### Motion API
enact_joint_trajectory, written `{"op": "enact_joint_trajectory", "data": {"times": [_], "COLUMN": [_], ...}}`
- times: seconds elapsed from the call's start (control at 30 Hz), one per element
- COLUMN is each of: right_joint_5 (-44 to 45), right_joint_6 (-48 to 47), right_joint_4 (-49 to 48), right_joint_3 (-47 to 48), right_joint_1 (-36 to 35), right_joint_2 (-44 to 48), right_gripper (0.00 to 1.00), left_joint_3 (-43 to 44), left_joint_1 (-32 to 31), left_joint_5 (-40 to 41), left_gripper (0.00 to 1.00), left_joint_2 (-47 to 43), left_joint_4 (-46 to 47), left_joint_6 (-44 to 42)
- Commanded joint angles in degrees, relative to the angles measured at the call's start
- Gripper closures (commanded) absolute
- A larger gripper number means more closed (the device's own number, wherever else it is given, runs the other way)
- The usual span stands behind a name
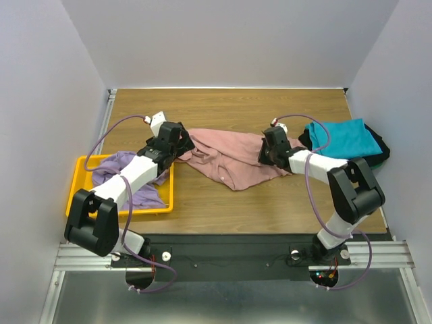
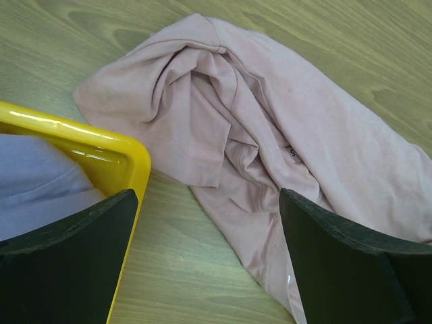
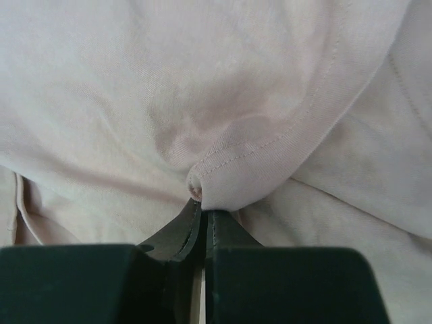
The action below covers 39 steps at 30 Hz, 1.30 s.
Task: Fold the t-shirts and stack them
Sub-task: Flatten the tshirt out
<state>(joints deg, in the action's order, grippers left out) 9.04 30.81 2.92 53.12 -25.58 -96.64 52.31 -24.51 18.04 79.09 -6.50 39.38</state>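
The dusty pink t-shirt [image 1: 226, 158] lies crumpled across the middle of the wooden table. My right gripper [image 1: 268, 150] is shut on a stitched hem fold of it at its right end; the right wrist view shows the cloth [image 3: 236, 101] pinched at the fingertips [image 3: 204, 212]. My left gripper [image 1: 181, 143] is open and empty, hovering over the shirt's left end [image 2: 270, 121], with pink cloth between its fingers [image 2: 206, 223]. The lavender t-shirt [image 1: 118, 172] lies bunched in the bin [image 2: 34, 175]. The teal t-shirt [image 1: 341, 137] lies folded on the black one [image 1: 379, 147] at the right.
The yellow plastic bin [image 1: 77, 182] stands at the table's left edge, and its corner [image 2: 101, 145] is beside my left finger. Grey walls close in the table at the back and on both sides.
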Motion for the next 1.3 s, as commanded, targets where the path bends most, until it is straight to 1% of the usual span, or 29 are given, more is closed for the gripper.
{"op": "enact_joint_trajectory", "data": {"times": [0.0, 0.1, 0.13, 0.2, 0.27, 0.47, 0.63, 0.77, 0.83, 0.9, 0.93, 0.97, 1.03, 1.07, 1.13, 1.2, 1.27], "right_joint_5": [9.56, 15.46, 19.57, 23.63, 24.71, 25.77, 27.35, 25.51, 23.15, 22.17, 21.73, 21.55, 21.03, 20.76, 20.23, 20.05, 20.05], "right_joint_6": [-1.01, -1.89, -2.33, -2.85, -3.64, -5.32, -6.9, -6.9, -6.73, -6.55, -6.55, -6.55, -6.46, -6.37, -6.37, -6.37, -6.37], "right_joint_4": [0.41, 4.44, 5.51, 8.24, 9.56, 13.42, 14.75, 14.92, 14.84, 14.92, 14.92, 14.84, 14.84, 14.84, 14.92, 14.84, 14.84], "right_joint_3": [1.37, 1.72, 1.72, 1.2, 0.49, -1.53, -1.88, -2.41, -2.5, -2.5, -2.5, -2.5, -2.59, -2.67, -2.67, -2.67, -2.67], "right_joint_1": [-0.43, -0.35, -0.08, 0.88, 2.2, 11.16, 17.4, 18.2, 18.2, 18.2, 18.2, 18.2, 18.29, 18.29, 18.2, 18.29, 18.2], "right_joint_2": [7.32, 11.55, 14.43, 17.17, 21.04, 27.46, 28.79, 29.32, 28.97, 28.53, 28.35, 27.74, 27.04, 26.86, 26.68, 26.59, 26.5], "right_gripper": [1.0, 0.99, 1.0, 1.0, 1.0, 1.0, 0.99, 1.0, 1.0, 1.0, 1.0, 1.0, 1.0, 0.99, 1.0, 1.0, 1.0], "left_joint_3": [-0.55, -0.63, -0.63, -0.9, -1.25, -3.79, -7.05, -9.34, -9.07, -7.06, -5.75, -3.3, -0.21, 0.76, 2.96, 5.94, 7.09], "left_joint_1": [0.43, 0.43, 0.43, 0.43, 0.43, -0.01, -1.76, -2.38, -2.38, -2.29, -2.29, -2.29, -2.21, -2.21, -1.86, -1.5, -1.33], "left_joint_5": [0.68, -0.11, -0.72, -1.78, -2.48, -6.0, -8.54, -10.48, -12.41, -13.03, -13.47, -13.56, -13.38, -13.3, -15.66, -15.58, -16.11], "left_gripper": [0.02, 0.02, 0.02, 0.01, 0.01, 0.01, 0.01, 0.01, 0.02, 0.02, 0.02, 0.05, 0.07, 0.07, 0.06, 0.06, 0.06], "left_joint_2": [-2.53, -2.8, -3.06, -3.41, -3.5, -4.82, -6.57, -5.79, -3.42, -1.23, 1.3, 2.64, 6.41, 7.65, 12.13, 14.59, 17.49], "left_joint_4": [0.61, 0.61, 0.87, 1.14, 1.23, 2.37, 3.95, 7.99, 10.8, 12.47, 13.44, 14.14, 16.95, 17.57, 18.19, 17.84, 18.54], "left_joint_6": [-0.97, -0.88, -0.88, -1.05, -1.05, -0.97, 0.09, -0.09, -0.26, -0.18, -0.52, -0.7, -2.63, -3.59, -7.37, -7.3, -8.08]}}
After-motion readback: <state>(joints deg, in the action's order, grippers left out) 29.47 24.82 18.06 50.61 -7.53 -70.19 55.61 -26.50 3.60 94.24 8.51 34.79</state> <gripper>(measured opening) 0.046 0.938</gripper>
